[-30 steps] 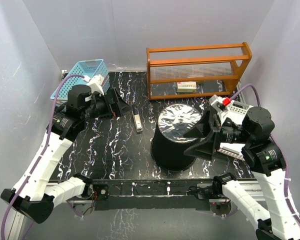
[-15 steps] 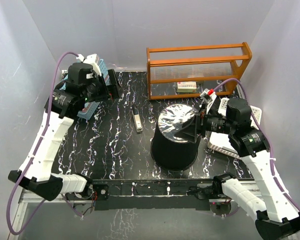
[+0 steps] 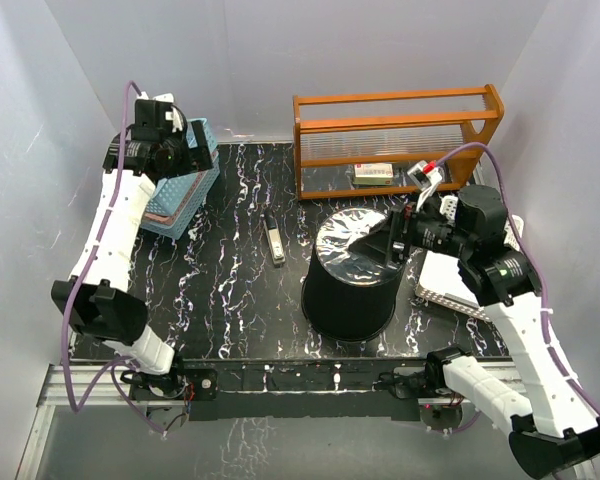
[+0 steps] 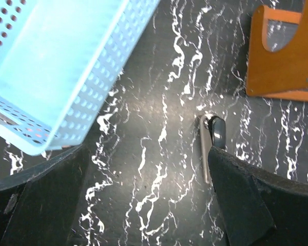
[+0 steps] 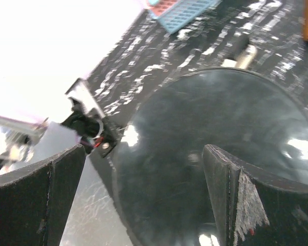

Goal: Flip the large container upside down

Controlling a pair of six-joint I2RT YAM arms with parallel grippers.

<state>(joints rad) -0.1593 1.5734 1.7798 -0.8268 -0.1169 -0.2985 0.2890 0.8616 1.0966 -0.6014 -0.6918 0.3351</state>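
Observation:
The large container (image 3: pixel 352 275), a big round black bucket, stands mid-table with its shiny flat base up and its wider rim down. It fills the right wrist view (image 5: pixel 220 154). My right gripper (image 3: pixel 394 244) is open and empty, hovering at the right edge of the base; in the right wrist view (image 5: pixel 143 195) its fingers straddle the base from above without touching. My left gripper (image 3: pixel 202 152) is open and empty, raised at the back left over the blue basket (image 3: pixel 180 180). In the left wrist view (image 4: pixel 149 205) only bare table lies between its fingers.
A wooden rack (image 3: pixel 395 140) stands at the back right. A stapler-like tool (image 3: pixel 275 240) lies left of the bucket, also in the left wrist view (image 4: pixel 211 146). A white perforated basket (image 3: pixel 448 290) lies under my right arm. The blue basket (image 4: pixel 51 66) sits on a pink one.
My left arm has swung back-left, from over the table to above the blue basket. My right gripper has shifted down and back at the bucket's base. The bucket has not moved.

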